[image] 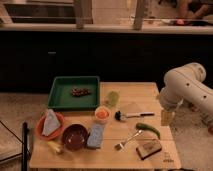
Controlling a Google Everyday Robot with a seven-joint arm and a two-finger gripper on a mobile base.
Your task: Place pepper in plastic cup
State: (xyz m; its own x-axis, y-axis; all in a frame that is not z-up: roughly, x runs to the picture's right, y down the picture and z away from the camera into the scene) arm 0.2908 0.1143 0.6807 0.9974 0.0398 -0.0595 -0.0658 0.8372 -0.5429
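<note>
The green pepper point(148, 129) lies on the wooden table point(150, 92), right of centre, next to the fork point(127, 140). The pale yellow-green plastic cup point(113, 98) stands upright near the table's middle, just right of the green tray point(74, 93). My gripper point(167, 118) hangs from the white arm point(186, 89) at the table's right edge. It is above and to the right of the pepper, apart from it, and well right of the cup.
A small cup that looks orange inside point(102, 114) stands below the plastic cup. A black-headed brush point(126, 116), a blue sponge point(95, 136), a dark red bowl point(75, 136), an orange plate with a napkin point(50, 125), a yellow banana-like item point(55, 147) and a brown block point(149, 148) lie around.
</note>
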